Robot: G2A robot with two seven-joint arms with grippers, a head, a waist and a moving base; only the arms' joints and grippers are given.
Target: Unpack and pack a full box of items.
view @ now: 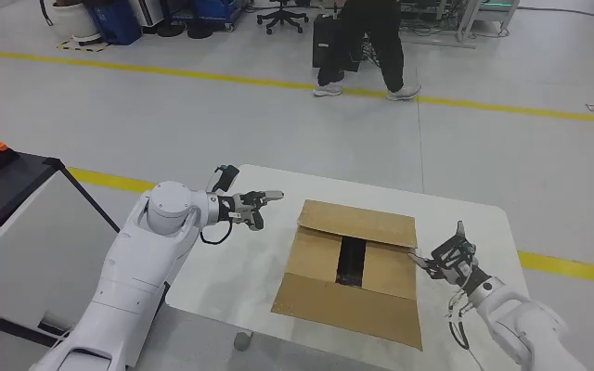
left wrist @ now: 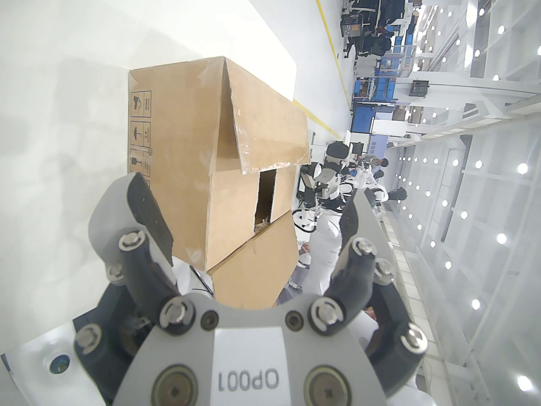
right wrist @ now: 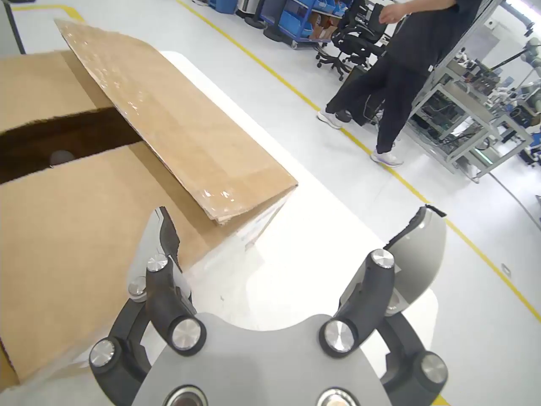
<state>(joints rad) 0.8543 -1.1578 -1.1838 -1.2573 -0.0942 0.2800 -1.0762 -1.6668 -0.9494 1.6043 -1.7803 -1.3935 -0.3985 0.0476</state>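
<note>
Top view: one cardboard box (view: 390,271) on one table (view: 232,269) between left gripper (view: 267,209) and right gripper (view: 436,242), both spread apart

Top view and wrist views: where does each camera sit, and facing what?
Top view: above the arms, looking down at the table and cardboard box; left gripper and right gripper flank the box.
Left wrist view: on the left wrist, facing the box's side; own gripper shows, open.
Right wrist view: on the right wrist, facing across the box top toward the room; own gripper shows, open.
Shared: all three show the box's partly open top.
</note>
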